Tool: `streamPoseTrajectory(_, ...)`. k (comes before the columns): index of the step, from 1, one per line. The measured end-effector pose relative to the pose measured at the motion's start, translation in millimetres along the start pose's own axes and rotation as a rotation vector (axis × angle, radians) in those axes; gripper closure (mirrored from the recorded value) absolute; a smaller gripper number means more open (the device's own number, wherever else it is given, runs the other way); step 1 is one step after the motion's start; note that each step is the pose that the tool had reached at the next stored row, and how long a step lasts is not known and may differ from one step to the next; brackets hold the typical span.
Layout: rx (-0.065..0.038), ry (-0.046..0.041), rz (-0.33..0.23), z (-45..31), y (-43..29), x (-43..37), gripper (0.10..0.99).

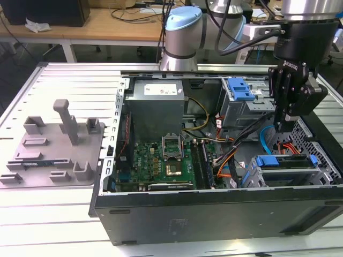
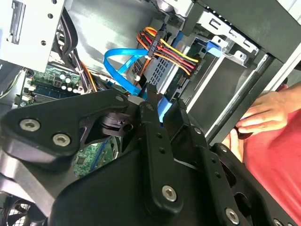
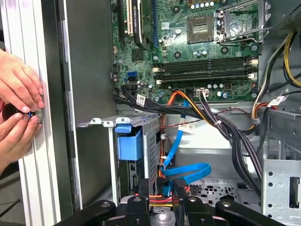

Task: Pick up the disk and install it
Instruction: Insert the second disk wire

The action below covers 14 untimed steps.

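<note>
One arm on this rig, and I see its black gripper (image 1: 280, 124) hanging over the corner of the open black computer case (image 1: 214, 214) towards the exterior view's right. In both wrist views the jaws stand a narrow way apart. Between the fingers (image 3: 141, 188) I make out only cables lying further off, so I read the gripper as empty.

The disk (image 1: 283, 161), a flat silver drive with a bright blue plastic bracket round its edges, sits in the grey metal drive cage (image 1: 316, 174) just below the gripper, its blue edge facing up. I can't tell whether it is fully seated.

A light blue flat data cable (image 3: 188, 169) loops near the jaws, and it appears in the second wrist view too (image 2: 120, 61). The green motherboard (image 1: 161, 160) lies in the middle of the case.

Towards the exterior view's left, right beside the case, a grey plastic fixture with upright posts (image 1: 59, 144) rests on the white slatted table (image 1: 53, 225).

Two hands (image 3: 19, 89) of a person hold a small dark object over the table's rail beside the case wall in the first wrist view. The second wrist view catches a hand (image 2: 263, 113) at the case edge, next to a red garment (image 2: 277, 160).
</note>
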<state>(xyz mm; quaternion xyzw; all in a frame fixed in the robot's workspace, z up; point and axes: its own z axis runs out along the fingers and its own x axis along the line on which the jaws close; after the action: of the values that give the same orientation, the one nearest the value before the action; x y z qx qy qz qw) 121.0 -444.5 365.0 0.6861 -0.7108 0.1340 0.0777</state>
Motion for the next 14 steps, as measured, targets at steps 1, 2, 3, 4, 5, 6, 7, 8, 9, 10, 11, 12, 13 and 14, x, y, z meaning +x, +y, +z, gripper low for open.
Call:
streamPoseTrajectory(1,0.000,0.0021,0.000,0.2,0.0,-0.2,0.753)
streamPoseTrajectory(2,0.001,0.0034,0.000,0.3,0.0,-0.4,0.753)
streamPoseTrajectory(3,0.001,0.0045,0.000,0.6,0.1,-0.5,0.769)
streamPoseTrajectory(4,0.001,0.0057,0.000,0.7,0.1,-0.6,0.769)
streamPoseTrajectory(5,0.001,0.0074,0.000,0.9,0.1,-0.9,0.843)
streamPoseTrajectory(6,0.001,0.0086,0.000,1.2,0.1,-1.0,0.843)
streamPoseTrajectory(7,0.002,0.0099,0.000,1.4,0.2,-1.2,0.843)
streamPoseTrajectory(8,0.002,0.0108,0.000,1.6,0.2,-1.4,0.843)
streamPoseTrajectory(9,0.002,0.0116,0.000,1.8,0.2,-1.5,0.843)
streamPoseTrajectory(10,0.003,0.0128,0.000,2.0,0.2,-1.7,0.843)
streamPoseTrajectory(11,0.003,0.0137,0.000,2.3,0.2,-1.8,0.843)
streamPoseTrajectory(12,0.004,0.0139,0.000,2.5,0.3,-1.9,0.859)
streamPoseTrajectory(13,0.005,0.0139,0.000,2.8,0.3,-2.0,0.859)
streamPoseTrajectory(14,0.006,0.0140,0.001,3.0,0.3,-2.0,0.925)
